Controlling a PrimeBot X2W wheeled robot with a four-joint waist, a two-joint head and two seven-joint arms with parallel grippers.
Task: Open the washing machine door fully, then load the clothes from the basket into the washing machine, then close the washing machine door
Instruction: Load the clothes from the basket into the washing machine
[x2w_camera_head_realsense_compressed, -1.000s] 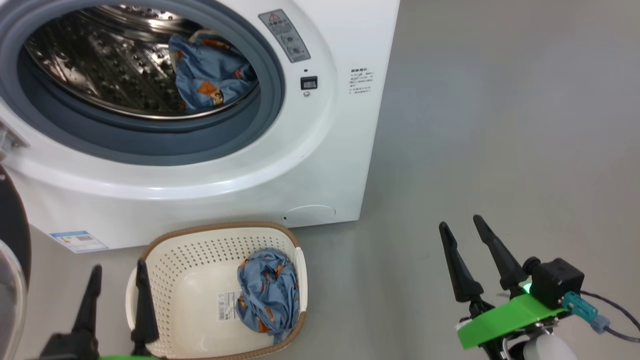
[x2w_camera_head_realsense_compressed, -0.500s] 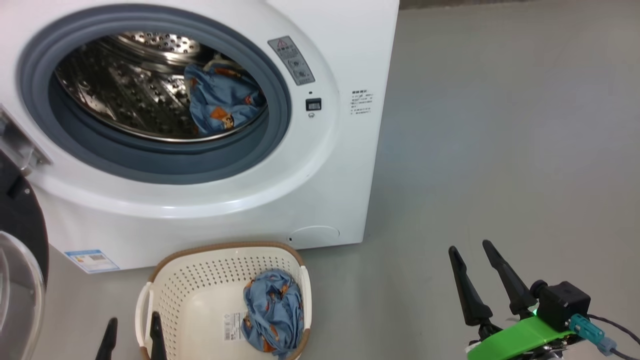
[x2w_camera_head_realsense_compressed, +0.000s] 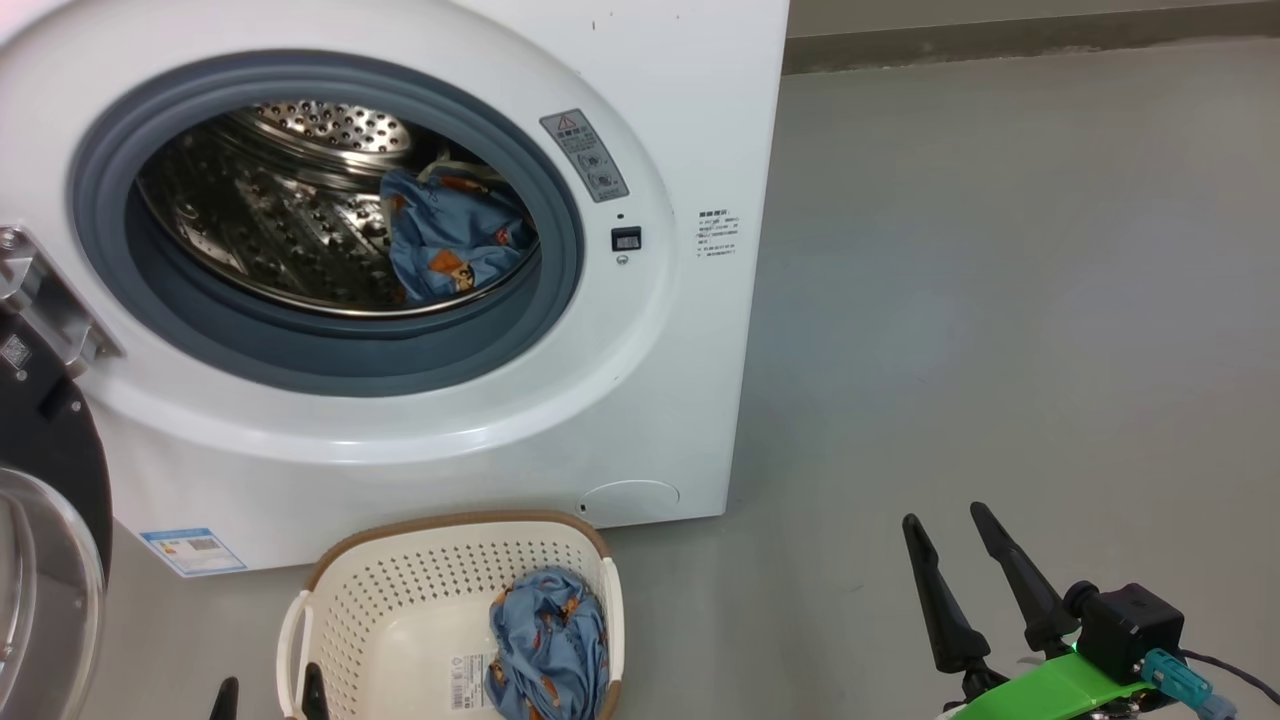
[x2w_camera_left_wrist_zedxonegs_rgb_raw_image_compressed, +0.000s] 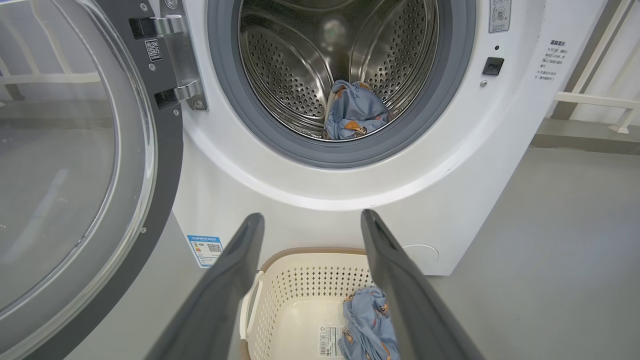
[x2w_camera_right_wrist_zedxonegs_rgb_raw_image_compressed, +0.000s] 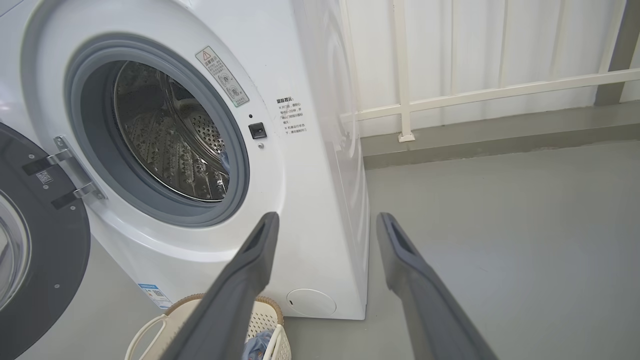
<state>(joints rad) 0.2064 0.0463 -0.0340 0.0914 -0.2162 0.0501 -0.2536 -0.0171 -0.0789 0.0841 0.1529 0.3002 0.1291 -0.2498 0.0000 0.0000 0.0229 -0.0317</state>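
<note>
The white washing machine (x2w_camera_head_realsense_compressed: 640, 400) stands with its round black door (x2w_camera_head_realsense_compressed: 50, 480) swung wide to the left, also seen in the left wrist view (x2w_camera_left_wrist_zedxonegs_rgb_raw_image_compressed: 75, 150). One blue printed garment (x2w_camera_head_realsense_compressed: 450, 245) lies in the steel drum. Another blue garment (x2w_camera_head_realsense_compressed: 548, 645) sits in the right half of the cream basket (x2w_camera_head_realsense_compressed: 400, 590) on the floor before the machine. My left gripper (x2w_camera_head_realsense_compressed: 268, 695) is open and empty at the basket's near left rim, its fingers (x2w_camera_left_wrist_zedxonegs_rgb_raw_image_compressed: 235, 280) framing the basket (x2w_camera_left_wrist_zedxonegs_rgb_raw_image_compressed: 310, 285). My right gripper (x2w_camera_head_realsense_compressed: 945, 515) hangs open and empty over bare floor to the right.
Grey floor spreads to the right of the machine. A white railing (x2w_camera_right_wrist_zedxonegs_rgb_raw_image_compressed: 500, 92) and a low kerb run along the back wall. The open door's glass bowl (x2w_camera_head_realsense_compressed: 40, 600) bulges at the lower left, close to my left arm.
The head camera has tilted up, so the whole scene sits lower in the picture. My left gripper has drawn back toward me, away from the basket. Both grippers stay open.
</note>
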